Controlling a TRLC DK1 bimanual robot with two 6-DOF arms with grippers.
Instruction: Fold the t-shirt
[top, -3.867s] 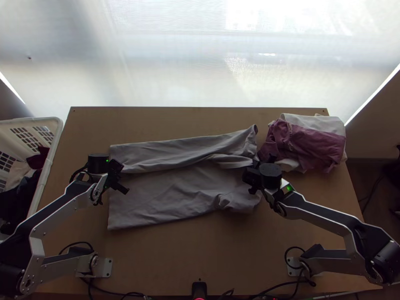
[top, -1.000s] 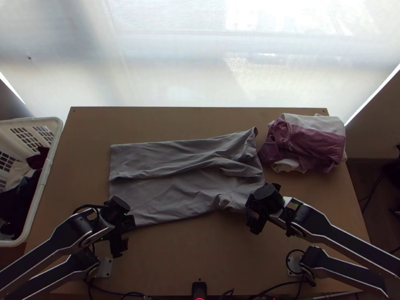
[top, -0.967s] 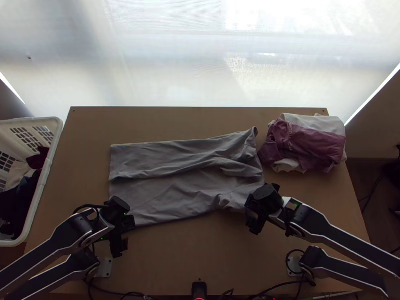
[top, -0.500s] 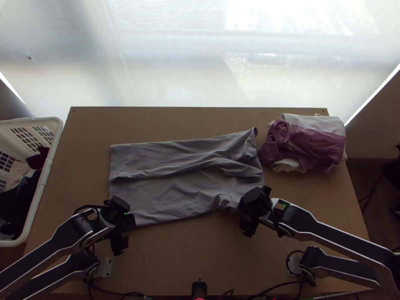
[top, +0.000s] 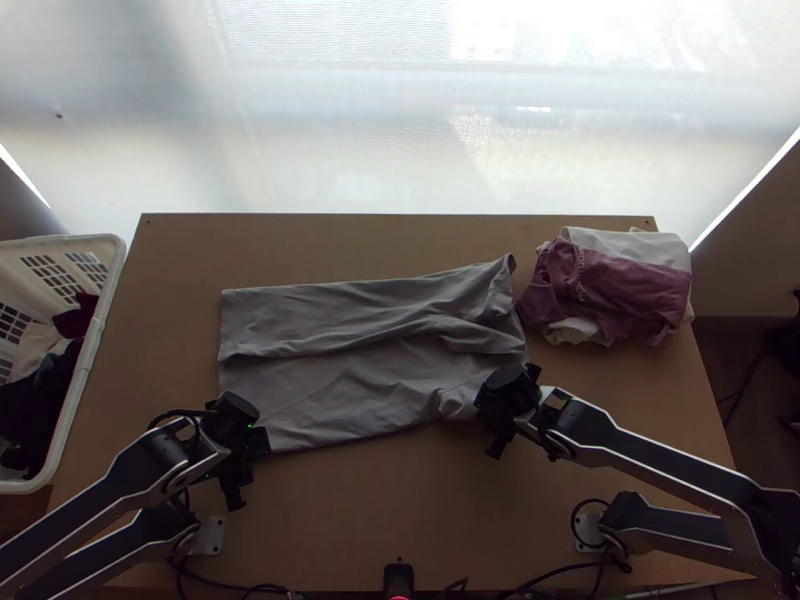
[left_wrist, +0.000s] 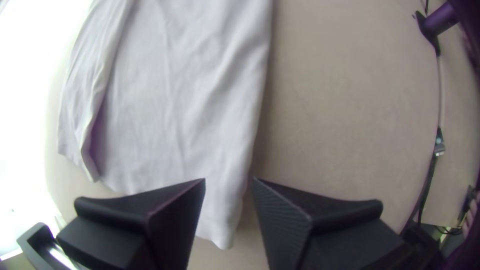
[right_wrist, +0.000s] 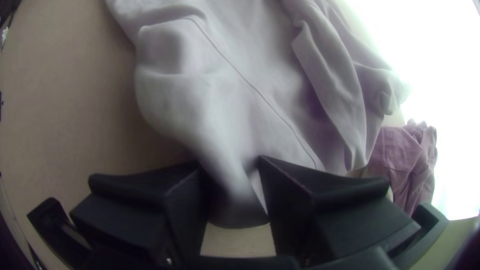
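Note:
The grey t-shirt (top: 370, 350) lies flat and wrinkled across the mid-table, its far side folded over lengthwise. At its near left corner is my left gripper (top: 238, 478); my right gripper (top: 494, 425) is at the near right corner, over a bunched bit of cloth. In the left wrist view, the left gripper (left_wrist: 228, 180) has its fingers apart, with the shirt's corner (left_wrist: 220, 227) seen between them. The right gripper (right_wrist: 230, 162) also has parted fingers in the right wrist view, and a bunched part of the shirt (right_wrist: 215, 125) runs between them.
A pile of pink and white clothes (top: 620, 290) lies at the table's far right, close to the shirt's right end. Beyond the left table edge stands a white basket (top: 110, 290) with dark and light clothes. Cables run along the near edge.
Both grippers have come from over the shirt to its near edge. Lately the right one shifted slightly left and the left one barely moved. The folded-over layer's near edge lies slightly nearer at the left end.

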